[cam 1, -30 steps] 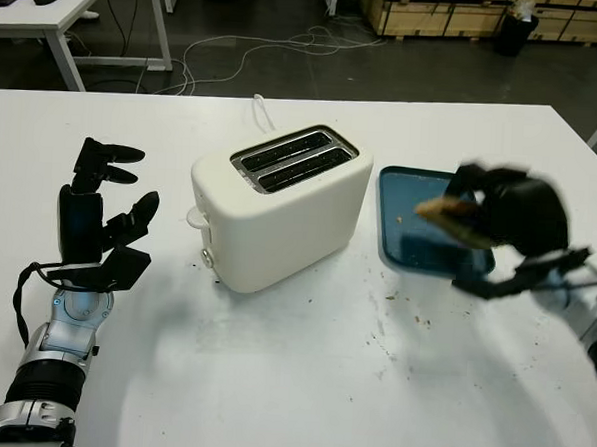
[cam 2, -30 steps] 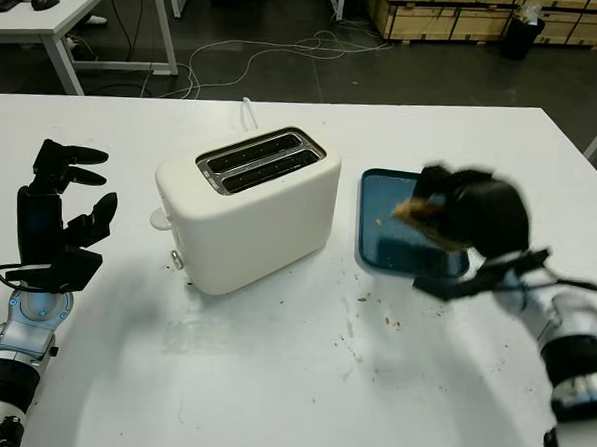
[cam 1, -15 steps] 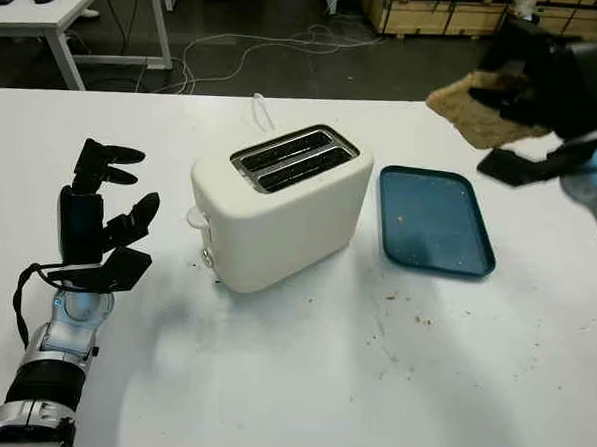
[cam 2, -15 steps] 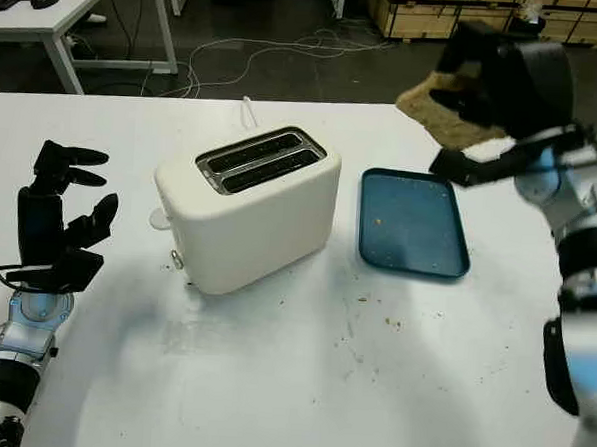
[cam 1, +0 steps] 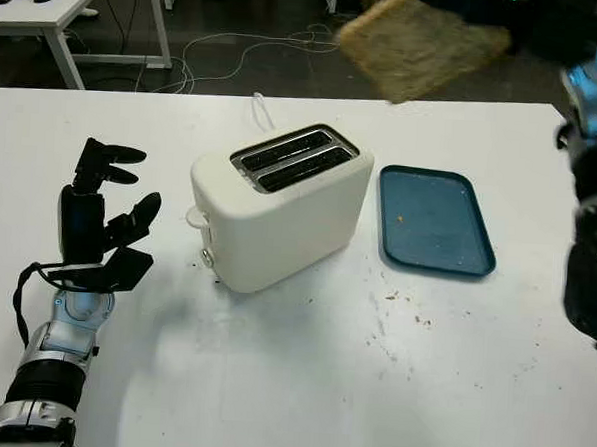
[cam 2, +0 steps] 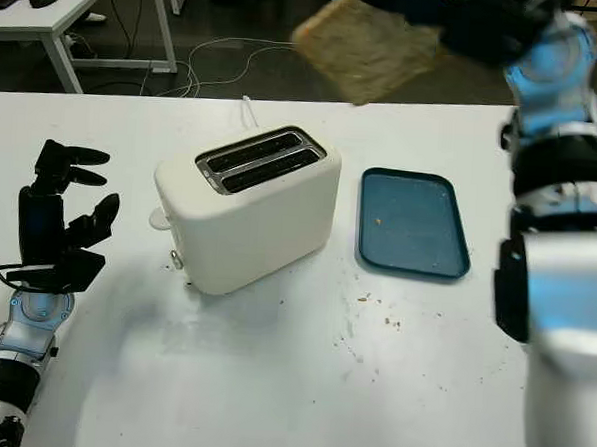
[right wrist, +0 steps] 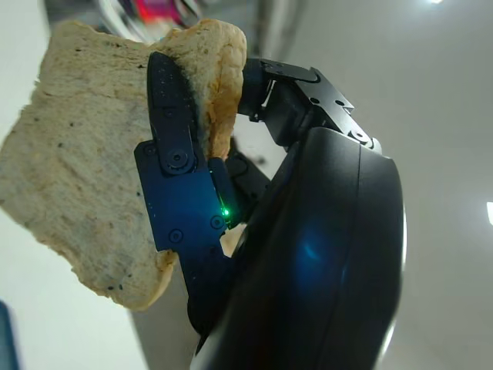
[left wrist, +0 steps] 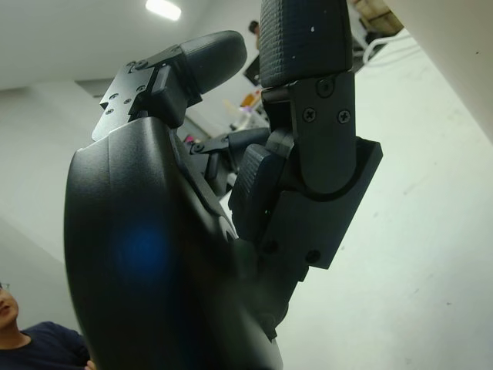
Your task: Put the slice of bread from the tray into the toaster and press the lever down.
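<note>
since the earlier frame the right hand [cam 2: 470,17] has carried the slice of bread [cam 2: 366,44] up off the tray [cam 2: 413,222] and leftward; it is now held high, above and behind the toaster [cam 2: 247,206]. the right wrist view shows the fingers [right wrist: 176,166] clamped on the slice, one finger pressed flat across its face. the slice is tilted, clear of the toaster and not yet over the slots [cam 2: 262,162]. the blue tray sits on the white desk [cam 2: 300,384] just right of the toaster, bearing a few crumbs. more crumbs lie on the desk in front of the tray. the left hand [cam 1: 101,213] has not moved: upright at the desk's left side, well apart from the toaster, fingers partly curled, holding nothing. the toaster's lever [cam 1: 195,216] is up.
</note>
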